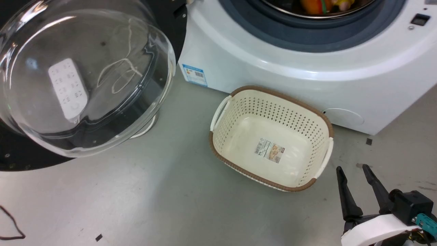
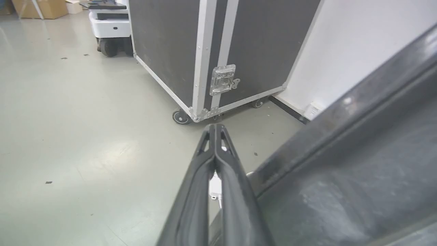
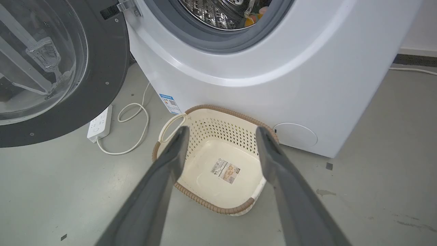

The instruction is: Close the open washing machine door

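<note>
The washing machine door (image 1: 85, 78) stands wide open at the left, its clear glass bowl bulging toward me inside a glossy black rim (image 3: 99, 68). The white washing machine (image 1: 273, 58) fills the upper right, its grey gasket and steel drum (image 3: 218, 13) exposed and colourful items inside. My left gripper (image 2: 215, 125) is shut with nothing in it, pointing along the floor right beside the door's dark outer face (image 2: 358, 164); I cannot tell whether it touches. My right gripper (image 1: 351, 167) hangs open at the lower right, its fingers (image 3: 164, 177) framing the basket.
A cream perforated basket (image 1: 273, 136) sits empty on the floor before the machine. A white power strip (image 3: 99, 123) and its cable lie under the door. A black wheeled flight case (image 2: 191, 48) and a white wheeled base (image 2: 109, 27) stand beyond the door.
</note>
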Motion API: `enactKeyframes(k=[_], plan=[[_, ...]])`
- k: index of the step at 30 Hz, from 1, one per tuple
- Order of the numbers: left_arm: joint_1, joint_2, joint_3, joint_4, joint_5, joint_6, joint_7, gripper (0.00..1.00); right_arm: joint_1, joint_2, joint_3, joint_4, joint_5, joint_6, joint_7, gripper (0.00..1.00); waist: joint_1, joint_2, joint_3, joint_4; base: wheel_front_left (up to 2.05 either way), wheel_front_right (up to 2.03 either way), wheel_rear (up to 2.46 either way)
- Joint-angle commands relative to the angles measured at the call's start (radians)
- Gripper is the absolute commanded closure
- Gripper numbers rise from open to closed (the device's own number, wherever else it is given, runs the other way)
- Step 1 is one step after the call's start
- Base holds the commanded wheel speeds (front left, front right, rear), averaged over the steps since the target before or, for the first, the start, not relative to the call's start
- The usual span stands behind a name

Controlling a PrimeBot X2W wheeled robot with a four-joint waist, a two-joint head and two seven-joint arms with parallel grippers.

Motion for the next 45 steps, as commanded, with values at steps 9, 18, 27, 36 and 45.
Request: enactKeyframes(k=[9, 18, 27, 36, 45], plan=[[0.090, 0.122, -0.259, -0.129, -0.301, -0.015, 0.187, 1.00, -0.004, -0.001, 0.001, 0.001, 0.030, 0.001, -0.007, 0.00, 0.0000, 0.0000, 0.012, 0.051, 0.00, 0.00, 0.00], [0.245, 0.300, -0.441, -0.307, -0.623, -0.026, 0.370, 1.00, -0.008, -0.001, 0.009, 0.069, 0.099, 0.001, -0.063, 0.00, 0.0000, 0.0000, -0.053, 0.111, 0.00, 0.00, 0.00], [0.348, 0.369, -0.549, -0.522, -0.723, -0.031, 0.387, 1.00, -0.005, -0.001, -0.032, 0.143, 0.150, 0.001, -0.128, 0.00, 0.0000, 0.0000, -0.138, 0.120, 0.00, 0.00, 0.00], [0.393, 0.360, -0.720, -0.770, -0.728, -0.031, 0.418, 1.00, 0.024, -0.001, -0.065, 0.199, 0.181, 0.001, -0.163, 0.00, 0.0000, 0.0000, -0.221, 0.109, 0.00, 0.00, 0.00], [0.295, 0.241, -0.964, -0.881, -0.675, -0.031, 0.404, 1.00, 0.025, -0.001, -0.073, 0.229, 0.202, 0.001, -0.181, 0.00, 0.0000, 0.0000, -0.255, 0.034, 0.00, 0.00, 0.00]])
